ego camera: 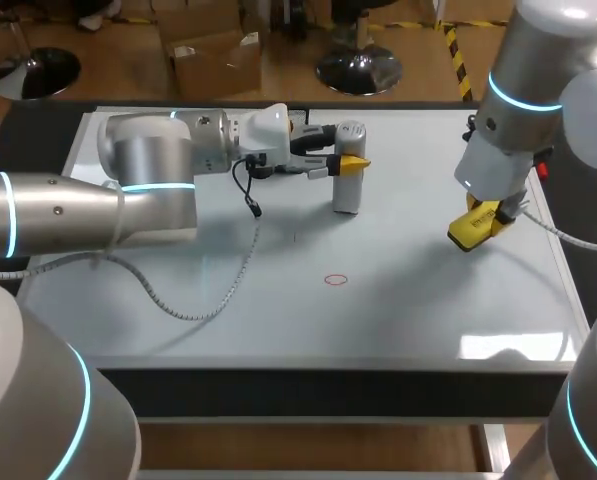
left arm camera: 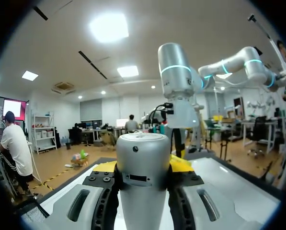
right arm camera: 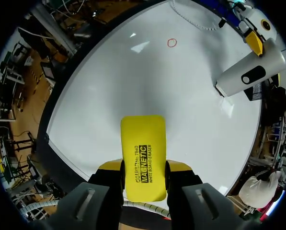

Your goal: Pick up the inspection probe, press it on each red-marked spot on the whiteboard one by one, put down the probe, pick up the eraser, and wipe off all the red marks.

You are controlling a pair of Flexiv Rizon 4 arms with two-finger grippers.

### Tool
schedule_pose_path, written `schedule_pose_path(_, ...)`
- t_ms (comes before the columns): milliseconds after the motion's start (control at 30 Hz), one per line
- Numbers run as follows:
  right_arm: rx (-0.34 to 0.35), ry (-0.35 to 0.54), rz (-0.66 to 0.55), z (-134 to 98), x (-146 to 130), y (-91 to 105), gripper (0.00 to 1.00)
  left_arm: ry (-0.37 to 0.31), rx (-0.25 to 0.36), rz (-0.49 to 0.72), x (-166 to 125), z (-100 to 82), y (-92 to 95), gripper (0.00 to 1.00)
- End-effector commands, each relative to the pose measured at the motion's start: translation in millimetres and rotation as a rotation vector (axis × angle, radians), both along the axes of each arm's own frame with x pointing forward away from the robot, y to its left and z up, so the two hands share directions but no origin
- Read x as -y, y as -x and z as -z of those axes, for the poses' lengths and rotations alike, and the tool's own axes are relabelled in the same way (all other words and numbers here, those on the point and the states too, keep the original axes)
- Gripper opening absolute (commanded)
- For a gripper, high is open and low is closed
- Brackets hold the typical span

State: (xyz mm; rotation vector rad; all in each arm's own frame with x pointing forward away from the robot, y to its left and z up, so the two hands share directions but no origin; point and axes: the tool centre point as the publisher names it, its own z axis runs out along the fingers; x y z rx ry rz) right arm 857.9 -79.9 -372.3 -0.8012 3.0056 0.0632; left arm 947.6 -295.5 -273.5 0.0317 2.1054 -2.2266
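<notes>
The inspection probe point(ego camera: 349, 190), a silver cylinder, stands upright at the back middle of the whiteboard point(ego camera: 228, 320). My left gripper point(ego camera: 350, 163) is shut on its upper part, and in the left wrist view the probe point(left arm camera: 143, 191) fills the gap between the fingers. Whether its lower end touches the board I cannot tell. At the right, my right gripper point(ego camera: 481, 220) is shut on the yellow eraser point(ego camera: 466, 233) just above the board; the eraser point(right arm camera: 143, 148) sticks out ahead of the fingers. A single red circle mark point(ego camera: 335, 279) lies mid-board, also visible as the mark point(right arm camera: 171, 42) far ahead of the eraser.
A grey cable point(ego camera: 193, 310) from my left arm loops across the board's left half. The board's front edge point(ego camera: 328, 368) meets a dark table rim. Bare board lies between the eraser and the red mark.
</notes>
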Motion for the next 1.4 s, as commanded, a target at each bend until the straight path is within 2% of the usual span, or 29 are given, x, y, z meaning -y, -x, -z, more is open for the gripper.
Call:
schedule_pose_path(33, 0.000, 0.003, -0.002, -0.2, 0.4, -0.2, 0.00, 0.000, 0.000, 0.001, 2.2, 0.4, -1.9, 0.00)
schedule_pose_path(500, 0.000, 0.003, -0.002, -0.2, 0.4, -0.2, 0.00, -0.006, 0.001, 0.007, 5.6, -1.7, -1.8, 0.00)
schedule_pose_path(600, 0.000, 0.003, -0.002, -0.2, 0.4, -0.2, 0.00, -0.023, -0.017, -0.013, 5.1, -5.5, -1.3, 0.00)
schedule_pose_path(1000, 0.000, 0.003, -0.002, -0.2, 0.4, -0.2, 0.00, -0.046, -0.048, -0.003, -0.3, -40.6, -1.1, 0.00)
schedule_pose_path(1067, 0.000, 0.003, -0.002, -0.2, 0.4, -0.2, 0.00, -0.032, -0.088, -0.007, -2.3, -47.6, -3.8, 0.00)
schedule_pose_path(1400, 0.000, 0.003, -0.002, -0.2, 0.4, -0.2, 0.00, -0.029, -0.092, 0.007, -3.7, -81.2, -26.2, 0.00)
